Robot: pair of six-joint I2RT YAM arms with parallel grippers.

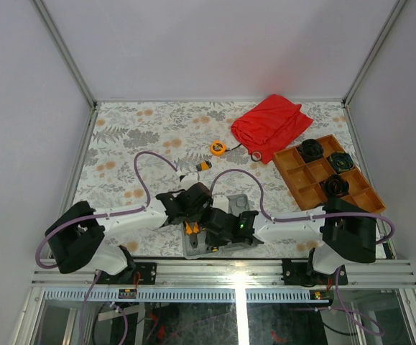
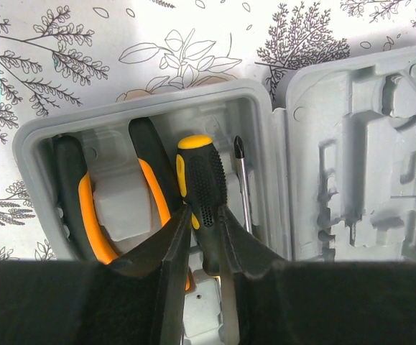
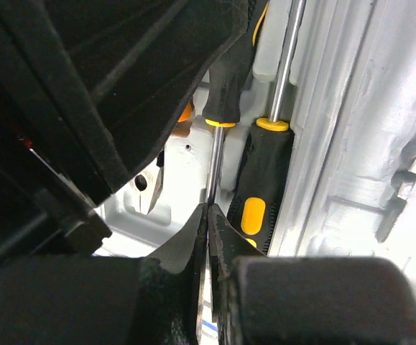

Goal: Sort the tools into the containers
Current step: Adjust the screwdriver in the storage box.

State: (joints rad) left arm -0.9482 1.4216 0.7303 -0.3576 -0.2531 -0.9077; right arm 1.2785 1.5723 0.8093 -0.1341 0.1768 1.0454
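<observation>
The left gripper is clenching the black-and-yellow handle of a screwdriver, while the right gripper is pinching the same tool's thin metal shaft. They are holding it over the grey case at the near edge of the table, between the pliers and a second screwdriver just beside it. The step in hand looks like seating it in its slot. Next, both grippers are going to need to let go, lift clear, and reach far for the tape measure and the small orange piece lying on the table.
</observation>
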